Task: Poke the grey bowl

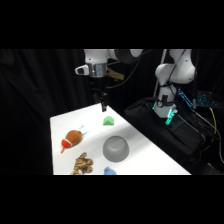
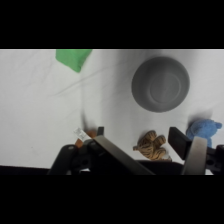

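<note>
My jaws (image 1: 103, 106) hang high over the far end of the white tabletop (image 1: 145, 150). They are open wide and hold nothing. The grey bowl (image 1: 116, 148) sits near the middle of the tabletop, not touching my jaws. A small green block (image 1: 108, 120) lies between us. An orange-brown plush toy (image 1: 73, 138) rests off to one side, and a striped toy (image 1: 83, 164) and a blue toy (image 2: 204, 129) lie near the bowl.
</note>
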